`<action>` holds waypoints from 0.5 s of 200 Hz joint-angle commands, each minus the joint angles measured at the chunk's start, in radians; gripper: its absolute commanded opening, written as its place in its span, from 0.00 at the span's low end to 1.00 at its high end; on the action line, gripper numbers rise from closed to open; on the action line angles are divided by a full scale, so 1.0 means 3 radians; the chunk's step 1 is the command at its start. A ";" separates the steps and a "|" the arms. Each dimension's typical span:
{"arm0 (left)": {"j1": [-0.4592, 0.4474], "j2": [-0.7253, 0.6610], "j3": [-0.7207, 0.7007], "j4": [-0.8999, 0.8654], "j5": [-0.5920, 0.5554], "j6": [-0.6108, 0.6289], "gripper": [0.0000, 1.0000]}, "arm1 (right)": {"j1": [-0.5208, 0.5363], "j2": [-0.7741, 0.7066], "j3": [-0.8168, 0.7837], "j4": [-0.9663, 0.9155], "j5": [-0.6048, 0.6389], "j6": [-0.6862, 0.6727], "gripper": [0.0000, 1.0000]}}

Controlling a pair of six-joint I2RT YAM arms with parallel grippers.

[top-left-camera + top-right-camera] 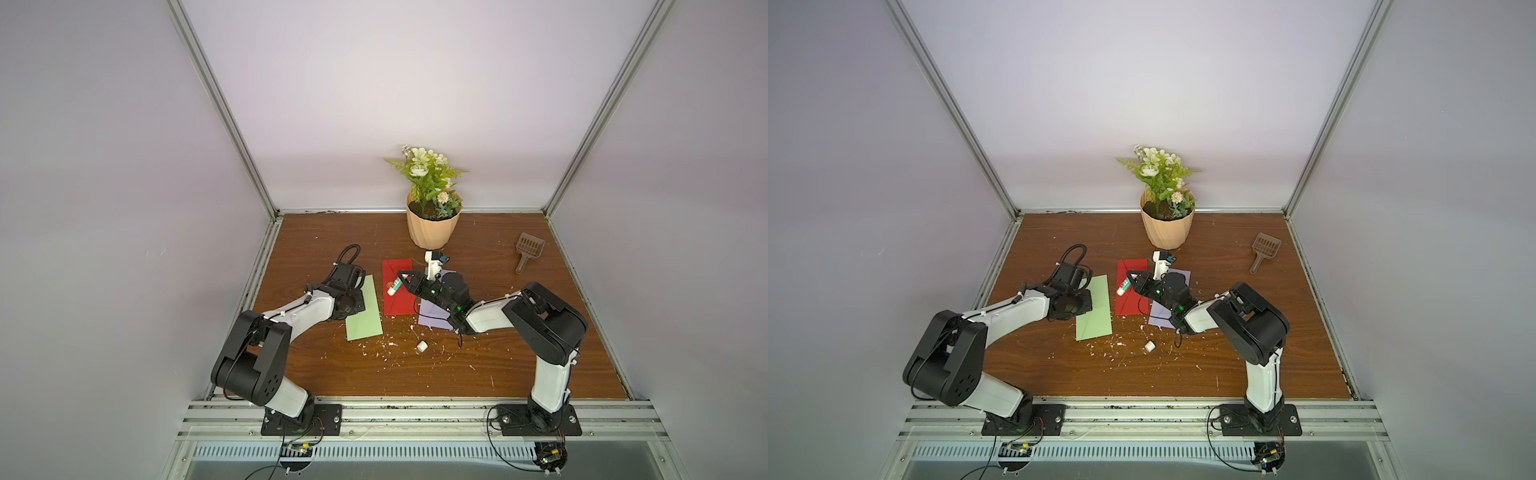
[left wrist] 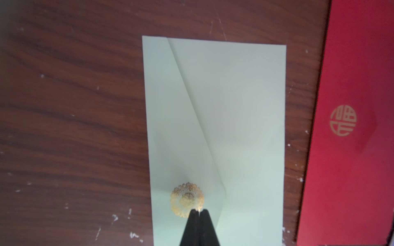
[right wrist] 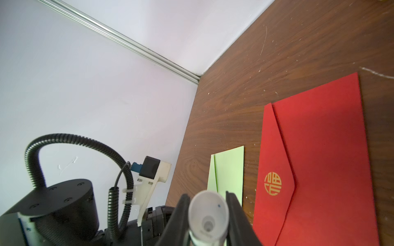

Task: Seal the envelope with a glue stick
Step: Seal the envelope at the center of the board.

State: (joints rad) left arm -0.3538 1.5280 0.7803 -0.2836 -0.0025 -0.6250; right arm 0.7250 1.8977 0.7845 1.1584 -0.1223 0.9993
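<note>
Left claw (image 2: 199, 211), right claw (image 3: 207, 197): both closed

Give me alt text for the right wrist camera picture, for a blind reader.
The right claw is shut on a white glue stick above a wooden table. Beyond it lie a red envelope with a gold emblem and a green envelope.

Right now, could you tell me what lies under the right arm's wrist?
A lilac envelope lies flat on the table there; only its near end and a far corner show. The right arm covers the rest, so whether it is sealed cannot be told.
</note>
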 commanded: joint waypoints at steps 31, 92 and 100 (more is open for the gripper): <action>-0.0027 0.0147 -0.0082 0.0211 0.0135 -0.0056 0.00 | -0.0010 -0.0111 0.0002 0.0127 -0.0058 -0.0076 0.00; -0.0043 0.0253 -0.0117 0.0157 0.0032 -0.0025 0.00 | -0.0012 -0.0113 -0.0027 0.0125 -0.0058 -0.0069 0.00; -0.0043 0.0279 -0.0141 0.0134 -0.0007 -0.0013 0.00 | -0.0011 -0.0118 -0.0032 0.0127 -0.0056 -0.0069 0.00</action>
State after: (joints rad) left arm -0.3576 1.5700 0.7662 -0.2066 0.0349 -0.6292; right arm 0.7250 1.8977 0.7837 1.1549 -0.1223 0.9936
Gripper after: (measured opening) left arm 0.044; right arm 0.261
